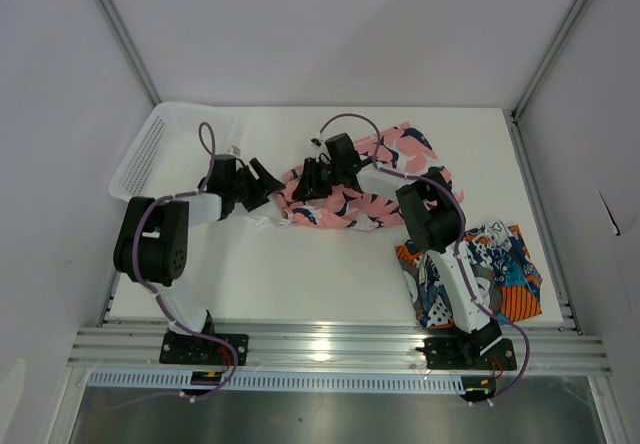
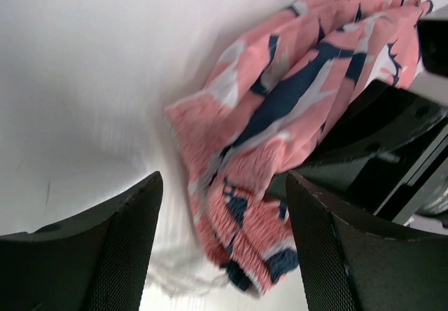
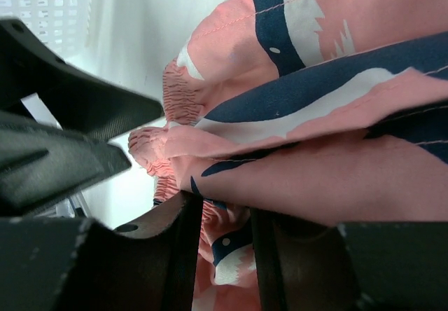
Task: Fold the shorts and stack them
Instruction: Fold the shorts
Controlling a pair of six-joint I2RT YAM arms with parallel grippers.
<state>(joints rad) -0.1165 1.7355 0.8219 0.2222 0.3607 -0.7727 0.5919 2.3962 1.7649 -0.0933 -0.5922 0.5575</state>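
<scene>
Pinching the pink shorts (image 1: 345,209) for spreading: they lie crumpled at upper centre of the overhead frame, on the worktop (image 1: 300,274). The printed shorts (image 1: 505,264) sit well apart at lower right in a compact, flat shape. That pair looks already folded, so the pink pair is judged to be the one in hand. The right fingers (image 1: 307,181) reach in from the right to the cloth's left edge. They stand narrow, with a fold of pink cloth filling the gap between them, which reads as a pinch. The left fingers (image 1: 268,181) face them from the left, spread wide and holding nothing. They are probably placed so as to take a second point on the same edge, so that the two arms can draw the pair flat before folding. The basket (image 1: 150,149) stands at upper left and plays no part here. The overhead view alone gives the layout: both pairs, the basket and both arms. In it, however, the fingers are too small for contact with the cloth to be read. The left wrist view shows the wide gap, with a gathered, ruffled edge of the pink shorts (image 2: 280,115) lying just ahead of the tips and untouched. Only the right wrist view shows pink cloth (image 3: 336,59) caught between the right fingers. It also shows basket mesh (image 3: 42,3) in its upper left corner.
</scene>
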